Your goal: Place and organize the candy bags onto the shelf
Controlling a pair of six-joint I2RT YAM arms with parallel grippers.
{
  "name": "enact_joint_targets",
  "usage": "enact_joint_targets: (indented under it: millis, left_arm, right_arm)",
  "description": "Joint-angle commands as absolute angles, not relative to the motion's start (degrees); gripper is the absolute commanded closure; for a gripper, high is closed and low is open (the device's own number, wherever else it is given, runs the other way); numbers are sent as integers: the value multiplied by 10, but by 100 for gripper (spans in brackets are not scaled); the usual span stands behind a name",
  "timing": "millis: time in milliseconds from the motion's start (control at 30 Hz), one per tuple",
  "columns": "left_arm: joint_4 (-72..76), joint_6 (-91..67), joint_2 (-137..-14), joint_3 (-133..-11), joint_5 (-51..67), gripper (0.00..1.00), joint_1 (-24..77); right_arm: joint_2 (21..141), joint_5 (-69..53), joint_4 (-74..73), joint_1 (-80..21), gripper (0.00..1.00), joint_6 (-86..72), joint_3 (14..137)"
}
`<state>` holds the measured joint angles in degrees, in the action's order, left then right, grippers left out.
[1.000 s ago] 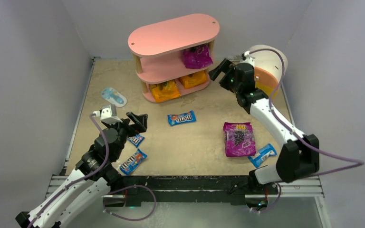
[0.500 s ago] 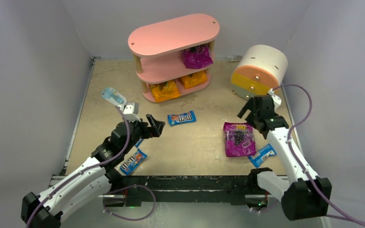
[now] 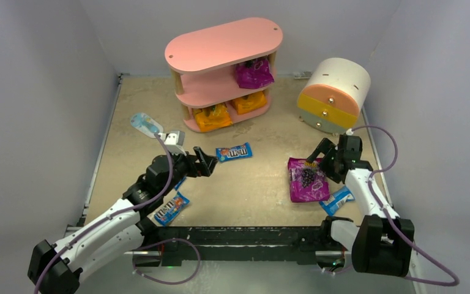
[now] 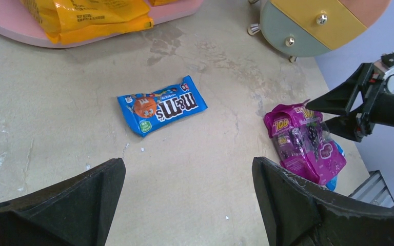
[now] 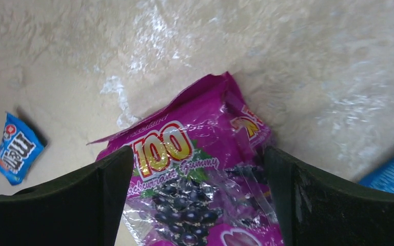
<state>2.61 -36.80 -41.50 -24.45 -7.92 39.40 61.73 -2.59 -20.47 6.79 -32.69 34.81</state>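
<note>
bare tabletop [image 3: 263,180] before shelf [image 3: 223,46], drawer unit [image 3: 333,92] beyond right claw [image 3: 316,157]

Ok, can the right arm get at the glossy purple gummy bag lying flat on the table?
Probably yes: the right gripper hangs open just above the glossy purple gummy bag, jaws either side of its top end, with nothing between them.

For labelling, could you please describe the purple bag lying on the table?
Find the cylindrical drawer unit at the right. The purple bag lies flat on the table in front of it. Its only lookalike sits up on the pink shelf.
</note>
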Motion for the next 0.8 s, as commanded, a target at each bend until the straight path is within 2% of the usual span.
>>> enact_joint_targets:
  millis: [0, 167, 300, 400, 567, 667, 767]
  left_arm:
    - [61, -361, -413, -246, -64, 0, 394]
    - [92, -370, -405, -222, -51, 0, 394]
    - [122, -366, -419, -220, -22, 0, 394]
    - [132, -364, -435, -226, -9, 0, 394]
    - [153, -369, -454, -225, 4, 0, 394]
    - [165, -370, -467, -225, 17, 0, 395]
    - [168, -369, -479, -231, 28, 0, 395]
  right_arm:
    - [635, -154, -138, 69, 2, -298, 314]
    - [635, -222, -100, 69, 2, -296, 273]
    - [618, -275, -51, 69, 9, -314, 232]
    - [585, -328, -37, 68, 7, -332, 220]
    - [528, -333, -34, 55, 6, -371, 198]
    - [519, -327, 20, -10, 5, -385, 169]
    - [548, -260, -6, -66, 3, -335, 193]
